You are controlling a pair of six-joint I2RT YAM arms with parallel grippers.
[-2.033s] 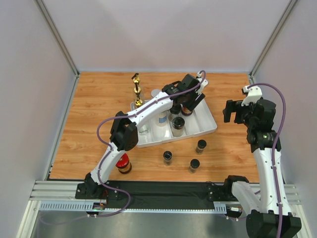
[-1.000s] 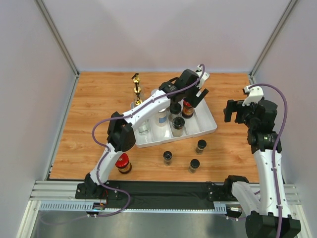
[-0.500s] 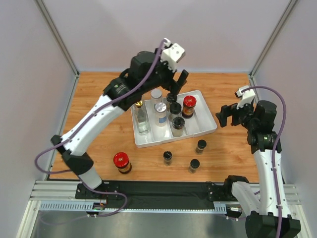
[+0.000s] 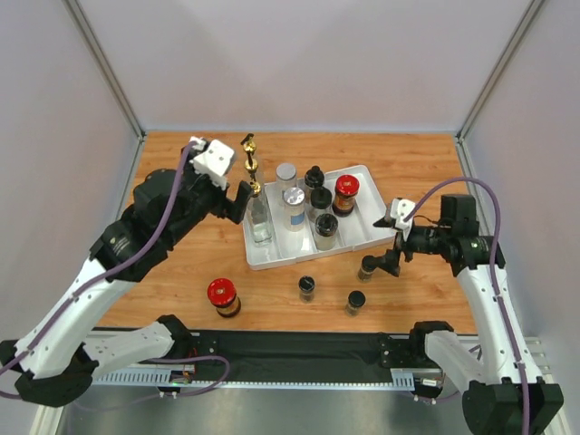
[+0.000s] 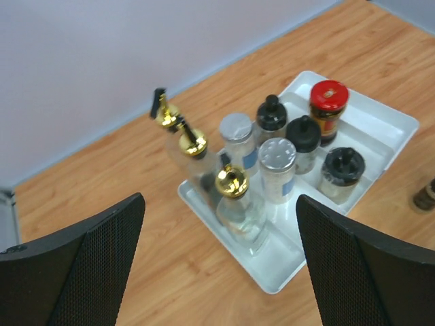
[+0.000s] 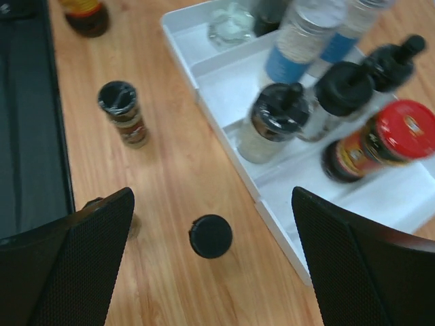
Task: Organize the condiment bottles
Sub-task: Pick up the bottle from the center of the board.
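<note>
The white tray [image 4: 382, 232] holds two gold-spouted clear bottles [image 4: 260, 217], two silver-lidded jars [image 4: 294, 201], three black-capped jars [image 4: 326, 227] and a red-lidded dark jar [image 4: 345, 192]. A third gold-spouted bottle [image 4: 251, 163] stands at its far left corner. On the table stand a red-lidded jar [image 4: 224, 296] and three black-capped spice jars [image 4: 307, 287], [image 4: 355, 300], [image 4: 367, 267]. My left gripper [image 4: 240, 201] is open and empty, left of the tray [image 5: 380, 122]. My right gripper [image 4: 388, 260] is open above one spice jar [image 6: 210, 236], which stands well below its fingers [image 6: 367, 258].
The tray's near-right compartment [image 6: 380, 197] has bare floor. Grey walls enclose the table on three sides. A black rail [image 4: 299, 349] runs along the near edge. The second spice jar [image 6: 124, 112] stands left of the tray's corner.
My left arm has drawn back from over the tray to its left side, empty. My right arm has swung down and left to over the spice jar nearest the tray.
</note>
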